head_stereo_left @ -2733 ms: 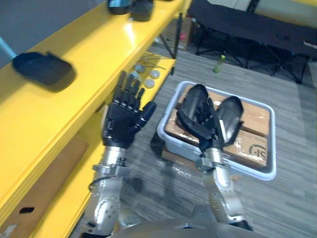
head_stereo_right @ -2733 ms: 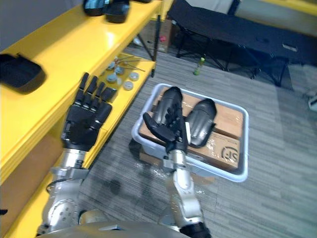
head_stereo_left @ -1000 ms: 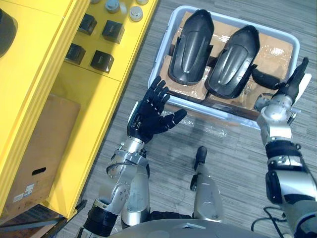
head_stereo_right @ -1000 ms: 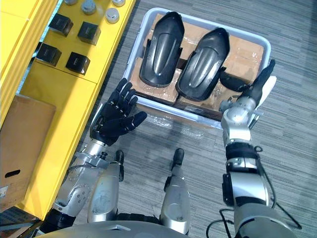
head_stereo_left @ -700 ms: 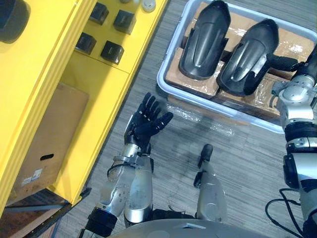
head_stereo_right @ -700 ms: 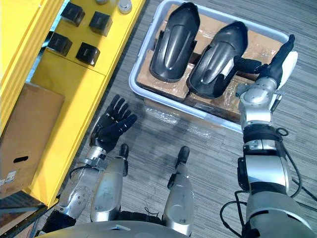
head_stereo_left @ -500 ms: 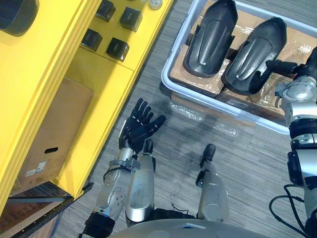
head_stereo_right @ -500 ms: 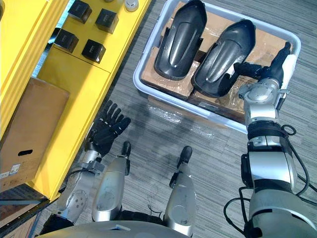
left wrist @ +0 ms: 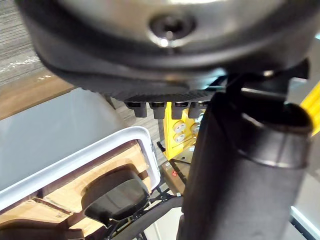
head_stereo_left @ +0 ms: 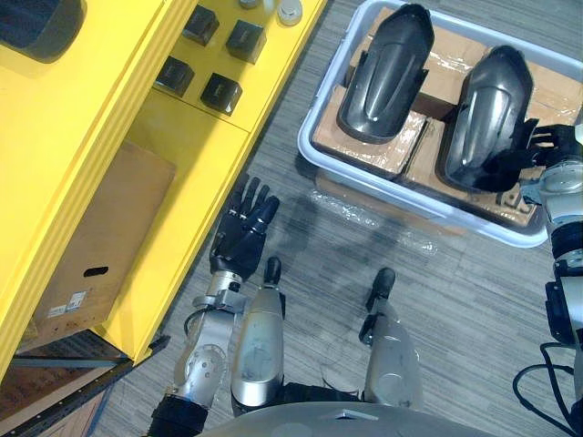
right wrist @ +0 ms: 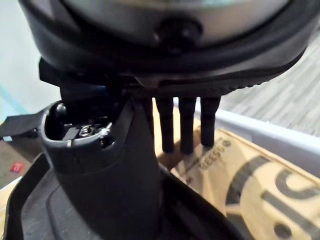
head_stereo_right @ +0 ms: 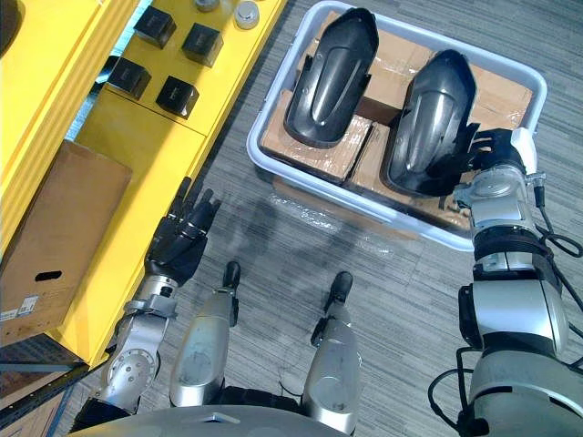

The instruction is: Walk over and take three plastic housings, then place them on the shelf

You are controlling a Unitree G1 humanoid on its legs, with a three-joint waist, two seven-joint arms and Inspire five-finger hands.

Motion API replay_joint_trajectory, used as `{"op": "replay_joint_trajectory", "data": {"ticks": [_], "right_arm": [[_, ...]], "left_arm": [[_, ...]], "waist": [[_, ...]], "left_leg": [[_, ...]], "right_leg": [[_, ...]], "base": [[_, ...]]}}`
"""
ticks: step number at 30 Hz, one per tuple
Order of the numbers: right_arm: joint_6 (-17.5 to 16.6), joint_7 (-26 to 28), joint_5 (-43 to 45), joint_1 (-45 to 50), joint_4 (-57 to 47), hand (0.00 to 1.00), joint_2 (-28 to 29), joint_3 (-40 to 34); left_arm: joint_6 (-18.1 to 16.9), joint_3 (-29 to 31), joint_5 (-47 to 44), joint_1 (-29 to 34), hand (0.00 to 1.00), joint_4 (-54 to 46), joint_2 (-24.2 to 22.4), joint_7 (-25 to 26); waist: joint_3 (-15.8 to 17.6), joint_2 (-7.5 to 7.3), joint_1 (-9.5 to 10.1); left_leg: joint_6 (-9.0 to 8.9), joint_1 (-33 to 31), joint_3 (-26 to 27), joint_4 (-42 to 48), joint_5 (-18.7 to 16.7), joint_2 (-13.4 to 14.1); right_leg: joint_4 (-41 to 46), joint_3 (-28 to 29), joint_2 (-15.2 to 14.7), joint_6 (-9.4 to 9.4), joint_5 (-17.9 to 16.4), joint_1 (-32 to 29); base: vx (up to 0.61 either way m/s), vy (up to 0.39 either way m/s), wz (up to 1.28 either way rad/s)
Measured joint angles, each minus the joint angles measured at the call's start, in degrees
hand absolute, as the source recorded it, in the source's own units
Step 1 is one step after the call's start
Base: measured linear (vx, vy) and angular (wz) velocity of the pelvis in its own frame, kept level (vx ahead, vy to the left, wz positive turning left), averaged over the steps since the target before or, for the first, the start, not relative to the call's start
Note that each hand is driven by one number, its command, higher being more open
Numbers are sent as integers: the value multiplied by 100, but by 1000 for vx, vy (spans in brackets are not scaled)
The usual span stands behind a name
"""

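Left eye view: two glossy black plastic housings [head_stereo_left: 387, 68] side by side in a pale plastic bin [head_stereo_left: 364, 182] beside the yellow shelf [head_stereo_left: 91, 137]. Right hand [head_stereo_left: 533, 150] open, spread against the near end of the right housing [head_stereo_left: 487, 109]. Left hand [head_stereo_left: 239, 238] open, low beside the shelf. Right wrist view: straight fingers [right wrist: 187, 125], thumb [right wrist: 100, 165] over that housing's rim.

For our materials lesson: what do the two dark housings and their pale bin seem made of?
The left housing and right housing: probably moulded plastic, dark, semi-gloss, with soft highlights along the curves. The bin: likely plastic, smooth rounded rim.
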Motion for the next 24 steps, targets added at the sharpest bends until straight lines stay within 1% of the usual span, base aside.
{"op": "replay_joint_trajectory", "data": {"ticks": [3, 5, 6, 8, 12, 14, 16, 19, 21, 23, 24], "right_arm": [[158, 38, 9, -29, 40, 0, 22, 1], [241, 218, -35, 106, 185, 0, 132, 149], [245, 209, 224, 121, 230, 0, 300, -71], [252, 181, 278, 122, 224, 0, 334, -143], [442, -58, 264, 249, 213, 0, 337, -194], [474, -200, 268, 317, 194, 0, 353, -250], [561, -439, 271, 373, 18, 0, 386, -362], [592, -809, 273, 617, -235, 0, 389, -617], [568, -1040, 268, 769, -490, 0, 391, -732], [434, -1263, 267, 836, -777, 0, 458, -874], [289, -1418, 263, 938, -1058, 0, 507, -933]], "left_arm": [[3, 29, -33, 52, 100, 0, 0, -17], [8, 37, -33, 122, 100, -2, 1, -32], [12, 84, -32, 182, 100, -1, 6, -27], [25, 123, -27, 214, 100, -7, 10, -27], [26, 174, -25, 241, 100, -189, 15, -16], [25, 231, -26, 280, 100, -269, 30, -13], [23, 362, -31, 402, 100, -415, 54, 17], [21, 406, -33, 417, 100, -440, 54, 18], [21, 408, -31, 428, 100, -456, 54, 16], [21, 425, -28, 440, 100, -471, 54, -6], [26, 427, -19, 442, 100, -508, 53, -23]], "waist": [[-3, -38, 2], [-6, -57, 10], [-5, -68, -10], [-6, -68, -20], [-10, -135, 0], [-5, -148, 9], [-10, -186, -21], [-12, -193, -38], [-15, -210, -44], [-26, -231, -78], [-36, -248, -121]], "left_leg": [[-23, 129, 0, -242, 143, 14], [-36, 182, 1, -344, 196, 22], [-44, 215, 8, -380, 220, 21], [-43, 280, 27, -380, 229, 28], [-54, 384, 42, -457, 236, 63], [-57, 455, 83, -506, 248, 67], [-58, 542, 145, -576, 258, 76], [-59, 696, 154, -625, 263, 99], [-58, 829, 204, -682, 261, 104], [-56, 938, 265, -720, 250, 106], [-56, 1015, 288, -768, 250, 106]], "right_leg": [[-6, -14, 9, -8, -4, 18], [-9, -20, 15, -10, -5, 30], [-9, -11, 15, -11, -3, 36], [-11, 2, 19, -11, -3, 93], [-123, -21, 60, -12, 0, 222], [-124, 3, 59, -12, 0, 247], [-125, 44, 61, -8, 3, 253], [-156, 53, 90, -9, 4, 391], [-209, 86, 97, -5, 8, 487], [-235, 126, 97, -4, 8, 555], [-316, 137, 104, 18, 24, 639]], "base": [[-4, -23, 2], [0, 0, 0], [0, 0, 0], [11, 2, -2], [0, 0, 0], [8, 5, -5], [24, 10, -14], [42, 0, -3], [51, 4, -9], [37, 10, -12], [16, 6, -8]]}}
